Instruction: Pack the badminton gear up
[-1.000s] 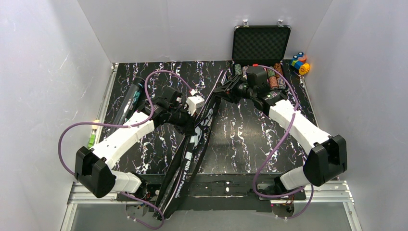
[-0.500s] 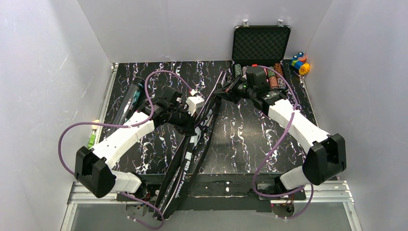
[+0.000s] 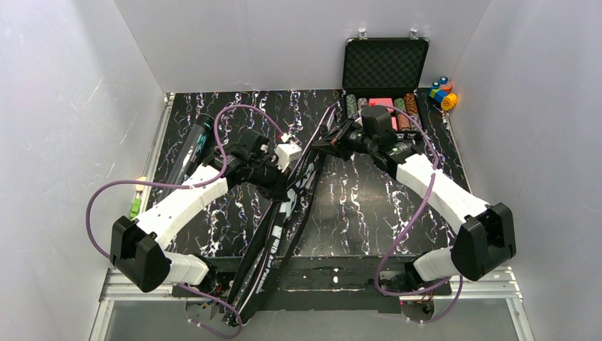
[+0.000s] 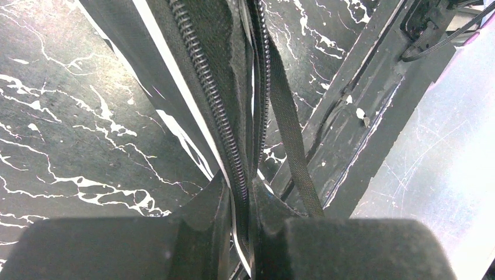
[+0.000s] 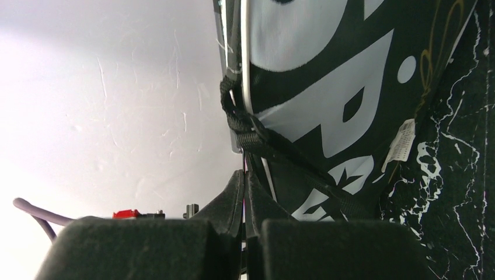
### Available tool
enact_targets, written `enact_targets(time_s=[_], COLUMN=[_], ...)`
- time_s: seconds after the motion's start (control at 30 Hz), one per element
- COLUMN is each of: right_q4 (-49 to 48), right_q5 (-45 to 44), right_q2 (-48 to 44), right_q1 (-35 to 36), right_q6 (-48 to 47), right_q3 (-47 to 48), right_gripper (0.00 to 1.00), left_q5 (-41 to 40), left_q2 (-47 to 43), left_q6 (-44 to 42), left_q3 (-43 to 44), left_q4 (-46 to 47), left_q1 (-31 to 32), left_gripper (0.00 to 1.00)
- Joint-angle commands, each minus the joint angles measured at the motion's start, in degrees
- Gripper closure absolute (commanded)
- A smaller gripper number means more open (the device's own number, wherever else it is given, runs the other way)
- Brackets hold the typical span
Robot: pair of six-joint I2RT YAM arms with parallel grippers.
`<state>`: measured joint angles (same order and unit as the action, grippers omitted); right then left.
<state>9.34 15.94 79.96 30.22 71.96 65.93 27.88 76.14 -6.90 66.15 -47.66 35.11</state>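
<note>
bag (image 3: 268, 245): black, white lettering | table (image 3: 355, 213): black, white veining | left arm (image 3: 177, 204): white

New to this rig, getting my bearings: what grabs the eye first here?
A long black racket bag with white lettering runs diagonally across the table, both grippers pinched on it: left gripper on its zipper edge, right gripper near its far end. An open chip case stands far right.

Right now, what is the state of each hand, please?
Left hand: closed, pinching the zipper edge of the racket bag.
Right hand: closed, apparently on the zipper pull at the same bag's far end.
</note>
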Motion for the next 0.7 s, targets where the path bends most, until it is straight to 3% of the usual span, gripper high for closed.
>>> enact_targets(time_s=[0.0, 0.53, 0.67], right_q4=[-1.2, 1.5, 1.6], right_q5=[4.0, 10.8, 11.5], right_q2=[-1.6, 0.2, -0.1], right_q1=[3.8, 14.6, 14.9], right_q6=[0.5, 0.5, -0.1], right_q3=[-1.3, -3.6, -5.1], right_gripper=[0.99, 0.99, 0.99], left_q5=[2.1, 0.3, 1.4], left_q2=[-2.9, -1.7, -0.1], left_q6=[-0.8, -0.2, 1.8], left_q3=[1.8, 3.5, 5.4], left_q4=[3.2, 3.2, 2.7], left_q1=[0.2, -0.1, -1.5], left_gripper=[1.0, 0.99, 0.53])
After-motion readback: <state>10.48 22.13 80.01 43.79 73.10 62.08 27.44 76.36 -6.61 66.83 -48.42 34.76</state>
